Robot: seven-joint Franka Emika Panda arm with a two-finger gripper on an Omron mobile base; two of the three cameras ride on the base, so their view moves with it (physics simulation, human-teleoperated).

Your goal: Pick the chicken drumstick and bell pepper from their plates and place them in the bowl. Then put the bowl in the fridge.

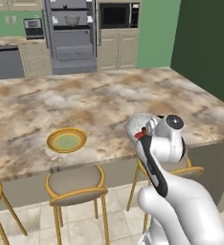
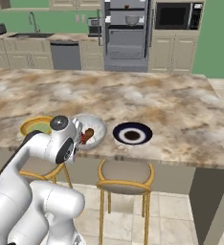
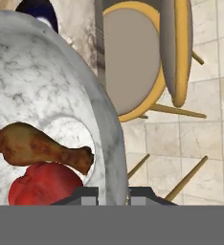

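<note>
In the hand view the whitish speckled bowl (image 3: 47, 86) holds the brown chicken drumstick (image 3: 37, 148), which lies beside the red bell pepper (image 3: 42, 187). My gripper (image 3: 115, 194) straddles the bowl's near rim, one finger inside and one outside, shut on it. In the right base view the bowl (image 2: 97, 125) sits at the counter's front edge, between the yellow-rimmed plate (image 2: 30, 125) and the dark plate (image 2: 118, 134). Both plates are bare. The drumstick (image 2: 88, 134) shows beside my hand. The yellow plate (image 1: 50, 142) also lies near the counter's front edge. The grey fridge (image 1: 71, 36) stands at the far wall.
The marble island counter (image 2: 171, 110) stretches between me and the fridge (image 2: 127, 33). Yellow-framed stools (image 2: 126, 174) stand under its front edge, also seen below the bowl (image 3: 133, 57). A black microwave (image 2: 173, 15) is right of the fridge. The dark green wall (image 1: 205, 48) bounds the right.
</note>
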